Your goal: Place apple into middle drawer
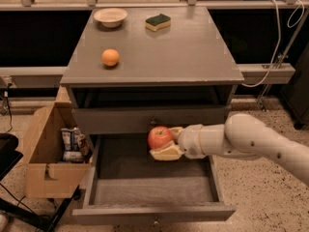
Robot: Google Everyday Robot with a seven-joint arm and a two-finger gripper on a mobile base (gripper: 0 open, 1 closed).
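Note:
The red apple (pixel 160 137) is held in my gripper (pixel 164 142), whose cream fingers (pixel 165 153) close on it from the right. The white arm reaches in from the right edge. The apple hangs above the back middle of the open middle drawer (pixel 153 183), a wide grey drawer with a dark floor pulled out toward the camera. Its small knob (pixel 155 221) shows at the front. The apple sits just in front of the upper knobbed drawer front (pixel 120 119), which is shut.
On the cabinet top (pixel 193 52) lie an orange fruit (pixel 110 57), a small bowl (pixel 110 17) and a green-and-yellow sponge (pixel 158 21). A cardboard box (pixel 46 153) with packets stands left of the cabinet. A cable (pixel 275 47) hangs at the right.

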